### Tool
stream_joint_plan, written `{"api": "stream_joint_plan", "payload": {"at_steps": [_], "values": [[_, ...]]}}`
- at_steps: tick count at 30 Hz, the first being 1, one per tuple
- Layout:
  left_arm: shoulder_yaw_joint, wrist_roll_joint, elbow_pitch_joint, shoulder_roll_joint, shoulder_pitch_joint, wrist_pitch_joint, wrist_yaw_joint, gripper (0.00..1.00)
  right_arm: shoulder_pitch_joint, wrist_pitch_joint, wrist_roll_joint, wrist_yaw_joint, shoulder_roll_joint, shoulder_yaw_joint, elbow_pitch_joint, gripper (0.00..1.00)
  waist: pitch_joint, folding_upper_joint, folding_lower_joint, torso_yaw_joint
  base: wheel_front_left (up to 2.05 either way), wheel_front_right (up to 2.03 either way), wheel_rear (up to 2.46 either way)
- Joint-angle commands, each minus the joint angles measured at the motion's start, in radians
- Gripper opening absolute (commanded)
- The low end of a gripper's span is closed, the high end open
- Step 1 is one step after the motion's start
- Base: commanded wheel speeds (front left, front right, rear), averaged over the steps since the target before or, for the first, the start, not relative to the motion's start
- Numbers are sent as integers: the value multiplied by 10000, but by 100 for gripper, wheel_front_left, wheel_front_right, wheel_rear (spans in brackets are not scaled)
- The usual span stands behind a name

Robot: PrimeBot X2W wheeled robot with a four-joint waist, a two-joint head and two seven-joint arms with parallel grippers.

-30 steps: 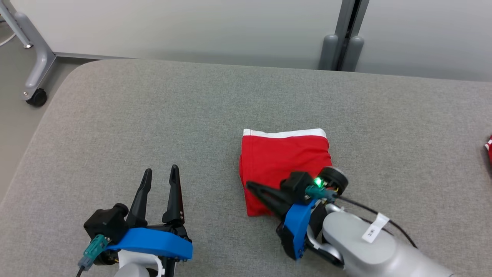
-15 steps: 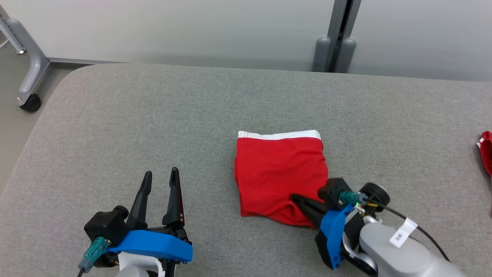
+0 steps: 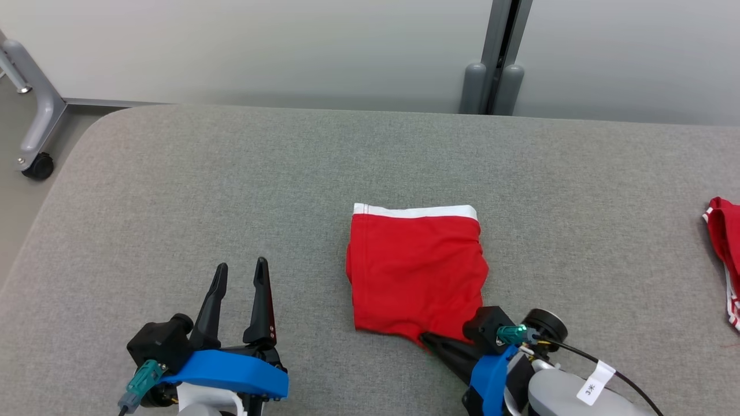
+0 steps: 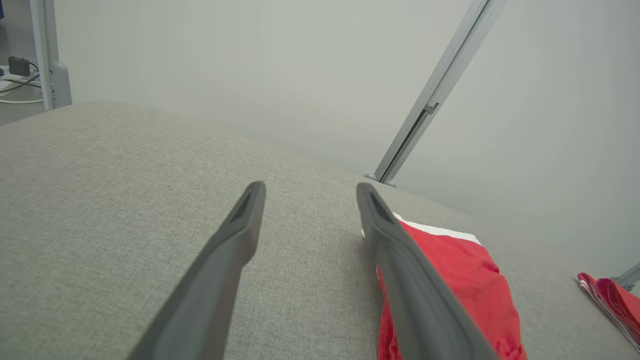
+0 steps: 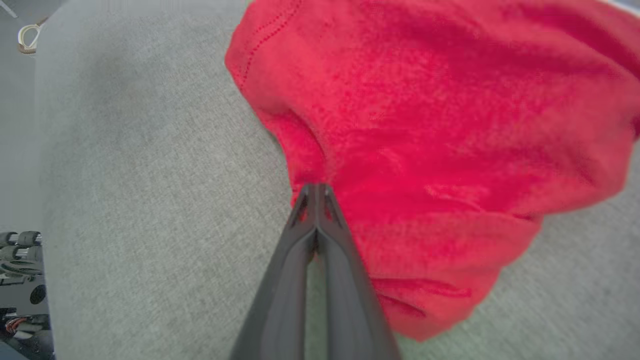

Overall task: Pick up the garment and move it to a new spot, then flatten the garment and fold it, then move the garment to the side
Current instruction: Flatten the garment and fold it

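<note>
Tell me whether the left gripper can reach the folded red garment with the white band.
Probably yes: only bare grey padded surface lies between the open left gripper and the garment; the right gripper only touches its near edge.

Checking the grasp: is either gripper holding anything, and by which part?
The right gripper is shut but empty, its tips touching the red garment's near edge, opposite the white waistband. The left gripper is open, holding nothing.
</note>
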Motion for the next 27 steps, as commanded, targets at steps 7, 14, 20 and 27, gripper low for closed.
{"api": "stream_joint_plan", "payload": {"at_steps": [7,14,20,27], "values": [[-60,81,28,28,113,-43,49,100,46,-804,-375,1,95,-1300,-275,0,-210,-1,0,-243,0,0,0],[-26,315,173,-19,131,-43,-41,100,995,-936,-1397,1,217,-4483,-1216,100,-526,-1,0,-560,0,0,0],[237,834,357,-107,270,-45,-111,100,2728,-930,-2748,1,993,-7822,-2294,100,-733,-1,0,-781,0,0,0],[695,1472,499,-210,748,-44,-204,100,4448,-934,-4117,1,2254,-10264,-3181,100,-841,-1,0,-924,0,0,0]]}}
